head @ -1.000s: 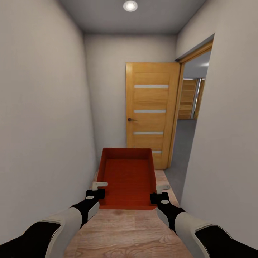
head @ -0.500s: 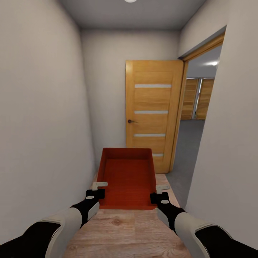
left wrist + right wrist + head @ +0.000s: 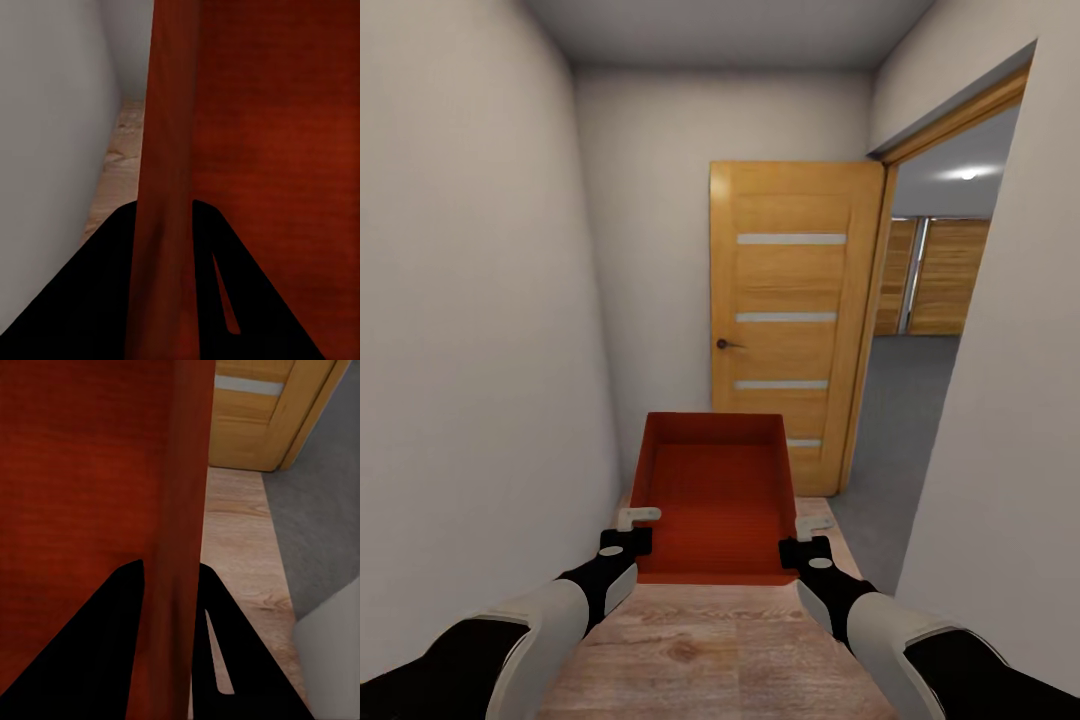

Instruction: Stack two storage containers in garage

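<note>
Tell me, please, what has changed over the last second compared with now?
The robot has rolled forward along the hallway: the open wooden door and doorway look nearer, with more garage showing. The storage container stays clamped between the left gripper and right gripper, unchanged.

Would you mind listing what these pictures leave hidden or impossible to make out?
- Head view: the garage beyond the open door, mostly hidden by the right wall.
- Head view: the storage container underside, hidden by its own floor.
- Left wrist view: the left gripper finger bases run off the picture's edge; same for the right gripper.
</note>
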Motion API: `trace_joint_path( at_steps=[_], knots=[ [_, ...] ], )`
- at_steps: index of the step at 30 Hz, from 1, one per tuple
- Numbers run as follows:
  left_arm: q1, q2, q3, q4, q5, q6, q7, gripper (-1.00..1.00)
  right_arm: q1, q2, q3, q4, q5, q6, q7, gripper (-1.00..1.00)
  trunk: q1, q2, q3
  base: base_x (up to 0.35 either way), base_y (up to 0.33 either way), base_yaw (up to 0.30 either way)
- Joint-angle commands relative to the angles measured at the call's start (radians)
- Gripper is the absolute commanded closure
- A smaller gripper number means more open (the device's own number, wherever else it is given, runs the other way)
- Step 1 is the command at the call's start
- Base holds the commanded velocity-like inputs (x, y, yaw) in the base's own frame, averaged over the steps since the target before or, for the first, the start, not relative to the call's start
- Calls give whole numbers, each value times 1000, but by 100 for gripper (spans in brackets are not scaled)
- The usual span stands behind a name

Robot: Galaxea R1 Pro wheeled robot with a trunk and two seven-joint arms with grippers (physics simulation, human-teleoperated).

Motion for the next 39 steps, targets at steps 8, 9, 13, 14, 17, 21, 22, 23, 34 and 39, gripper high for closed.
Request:
trace_joint_path(
  at_steps=[8, 9, 13, 14, 17, 21, 22, 23, 34, 39],
  knots=[
    [-1, 0, 26, -7, 1, -22, 20, 100, -1, 2, 0, 6, -24, -5, -7, 100, 1, -1, -1, 323, 11, 0],
    [-1, 0, 26, -7, 1, -22, 20, 100, -1, 2, 0, 6, -24, -6, -7, 100, 1, -1, -1, 323, 57, 0],
    [-1, 0, 26, -7, 1, -22, 20, 100, -1, 2, 0, 6, -24, -6, -7, 100, 1, -1, -1, 323, 66, 0],
    [-1, 0, 26, -7, 1, -22, 20, 100, -1, 2, 0, 6, -24, -6, -7, 100, 1, -1, -1, 323, 71, 0],
    [-1, 0, 26, -8, 1, -22, 20, 100, -1, 2, 0, 6, -24, -5, -6, 100, 1, -1, -1, 323, 72, 0],
    [-1, 0, 26, -8, 1, -22, 20, 100, -1, 2, 0, 6, -24, -5, -6, 100, 1, -1, -1, 323, 73, 0],
    [-1, 0, 26, -8, 1, -22, 20, 100, -1, 2, 0, 6, -24, -5, -6, 100, 1, -1, -1, 323, 73, 0],
    [-1, 0, 26, -8, 1, -22, 20, 100, -1, 2, 0, 6, -24, -5, -6, 100, 1, -1, -1, 323, 73, 0],
    [-1, 0, 26, -8, 1, -22, 20, 100, -1, 2, 0, 6, -24, -5, -6, 100, 1, -1, -1, 323, 73, 0],
    [-1, 0, 26, -8, 0, -22, 20, 100, -1, 2, 0, 6, -24, -5, -6, 100, 1, -1, -1, 323, 73, 0]
  ],
)
